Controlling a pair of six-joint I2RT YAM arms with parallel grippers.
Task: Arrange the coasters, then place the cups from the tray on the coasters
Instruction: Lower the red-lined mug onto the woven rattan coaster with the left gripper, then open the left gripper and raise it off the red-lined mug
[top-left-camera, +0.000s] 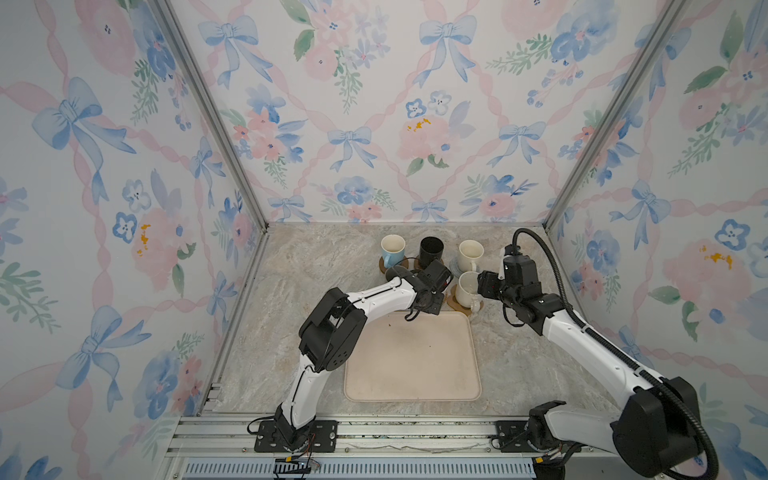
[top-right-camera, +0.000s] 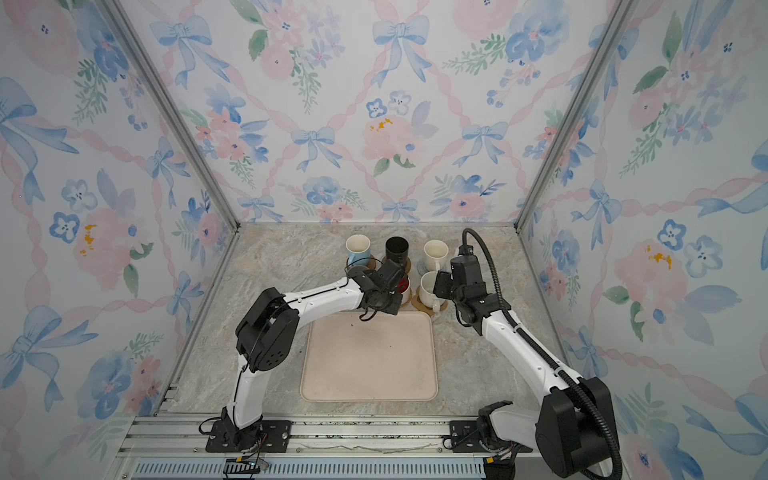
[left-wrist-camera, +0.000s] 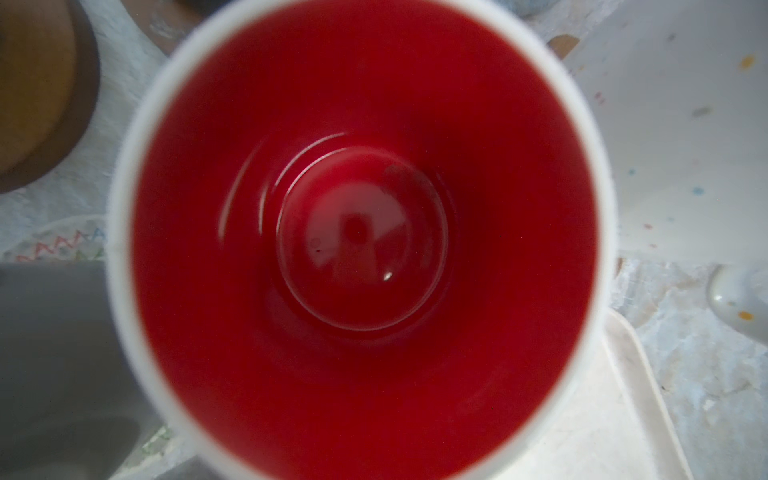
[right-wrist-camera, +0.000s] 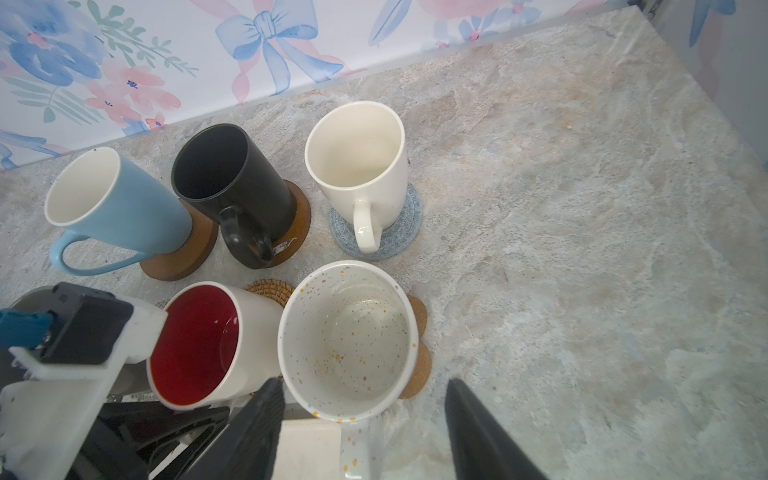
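Note:
The beige tray (top-left-camera: 411, 365) lies bare. Behind it stand the cups: light blue (right-wrist-camera: 120, 212) on a brown disc (right-wrist-camera: 183, 257), black (right-wrist-camera: 232, 187) on a glossy brown disc (right-wrist-camera: 299, 220), cream (right-wrist-camera: 357, 166) on a grey-blue woven mat (right-wrist-camera: 395, 241). The speckled cup (right-wrist-camera: 349, 336) rests on the paw coaster (right-wrist-camera: 419, 365); my right gripper (right-wrist-camera: 365, 384) is open, its fingers clear of that cup's handle. The white cup with red inside (left-wrist-camera: 361, 232) stands on the rattan coaster (right-wrist-camera: 270, 291), my left gripper (right-wrist-camera: 187, 419) shut at its hidden handle. A grey cup (left-wrist-camera: 50, 353) sits beside it on a cream mat (left-wrist-camera: 58, 241).
The six cups crowd together at the back middle of the marble table (top-left-camera: 316, 266). Floral walls close the back and both sides. Bare tabletop lies to the right of the cups (right-wrist-camera: 582, 249). An aluminium rail (top-left-camera: 374, 432) runs along the front.

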